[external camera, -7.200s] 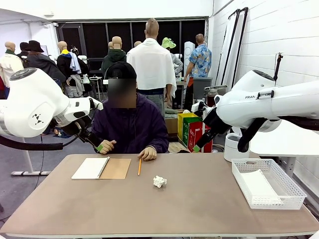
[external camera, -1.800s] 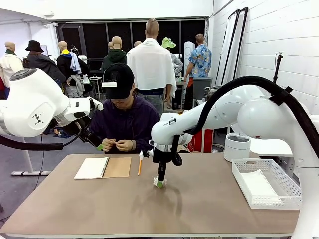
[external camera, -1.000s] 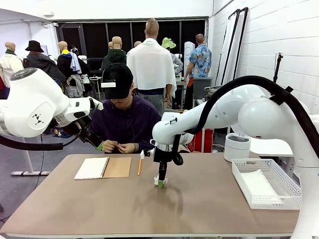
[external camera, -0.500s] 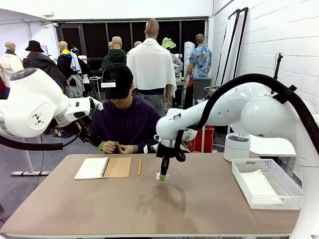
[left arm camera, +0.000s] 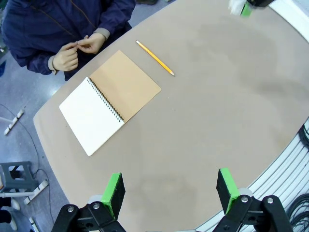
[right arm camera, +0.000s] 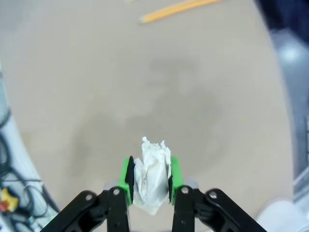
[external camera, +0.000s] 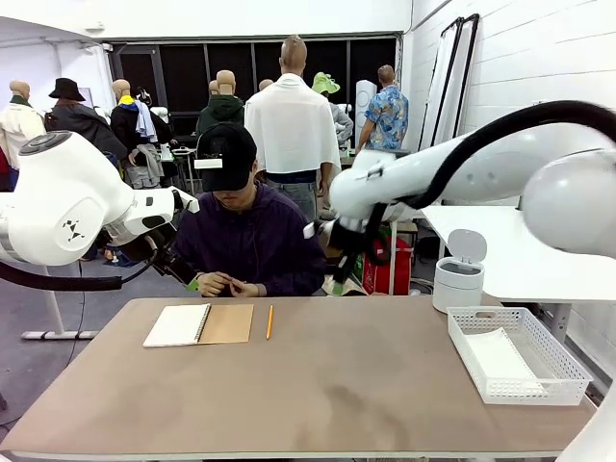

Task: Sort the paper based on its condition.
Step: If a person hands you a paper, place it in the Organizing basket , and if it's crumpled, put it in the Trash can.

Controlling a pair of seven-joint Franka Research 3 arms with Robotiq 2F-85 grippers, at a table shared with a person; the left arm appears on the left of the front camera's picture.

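Right gripper point(right arm camera: 148, 181) clamps 1 crumpled paper ball point(right arm camera: 151, 176); 1 pencil point(right arm camera: 179, 8) on table.

White brick wall point(external camera: 539, 67), dark windows point(external camera: 183, 72) behind.

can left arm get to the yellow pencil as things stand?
Probably yes. The left gripper hangs open above the table, and the thin yellow pencil lies alone beside the spiral-bound notebook, with bare brown tabletop between them.

Bright, even indoor light; right wrist view blurred, edges warped
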